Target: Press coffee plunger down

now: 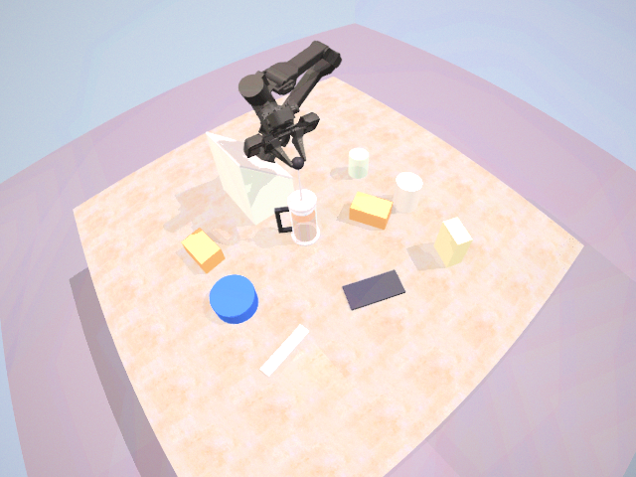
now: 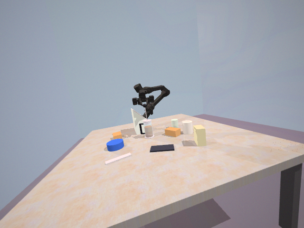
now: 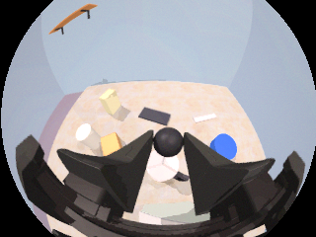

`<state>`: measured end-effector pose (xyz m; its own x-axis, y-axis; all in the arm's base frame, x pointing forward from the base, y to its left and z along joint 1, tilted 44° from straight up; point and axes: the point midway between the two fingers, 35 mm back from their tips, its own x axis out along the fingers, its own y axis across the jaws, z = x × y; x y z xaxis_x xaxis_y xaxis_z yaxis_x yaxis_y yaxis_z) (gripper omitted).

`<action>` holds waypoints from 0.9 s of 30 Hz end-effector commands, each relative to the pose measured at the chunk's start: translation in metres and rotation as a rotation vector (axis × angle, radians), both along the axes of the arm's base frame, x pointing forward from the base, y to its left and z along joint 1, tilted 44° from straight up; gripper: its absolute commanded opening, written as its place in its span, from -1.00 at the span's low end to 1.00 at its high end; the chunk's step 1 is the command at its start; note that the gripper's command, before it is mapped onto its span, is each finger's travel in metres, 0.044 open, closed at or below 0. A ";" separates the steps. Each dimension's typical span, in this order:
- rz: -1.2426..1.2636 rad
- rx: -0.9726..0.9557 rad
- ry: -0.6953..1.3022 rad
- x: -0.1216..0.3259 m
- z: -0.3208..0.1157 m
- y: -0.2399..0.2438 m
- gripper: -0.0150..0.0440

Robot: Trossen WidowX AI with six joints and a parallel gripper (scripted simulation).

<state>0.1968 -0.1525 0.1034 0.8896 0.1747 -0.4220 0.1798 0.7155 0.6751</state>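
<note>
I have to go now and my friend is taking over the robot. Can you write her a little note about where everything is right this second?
Gripper: shut on the black plunger knob, one finger on each side of it.
Coffee press: upright on the table, black handle toward the white wedge block, orange block on its other side.
Plunger: rod showing above the lid, so not pressed down yet.
Done: knob grasped.
Left: push straight down until the knob reaches the lid, keeping the press from sliding or tipping, then open the gripper and lift away.
</note>
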 end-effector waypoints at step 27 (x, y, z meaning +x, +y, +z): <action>0.004 0.001 0.018 0.010 -0.042 0.024 -0.07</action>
<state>0.2081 -0.1389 0.0775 0.8978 0.1633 -0.4091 0.1681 0.7314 0.6609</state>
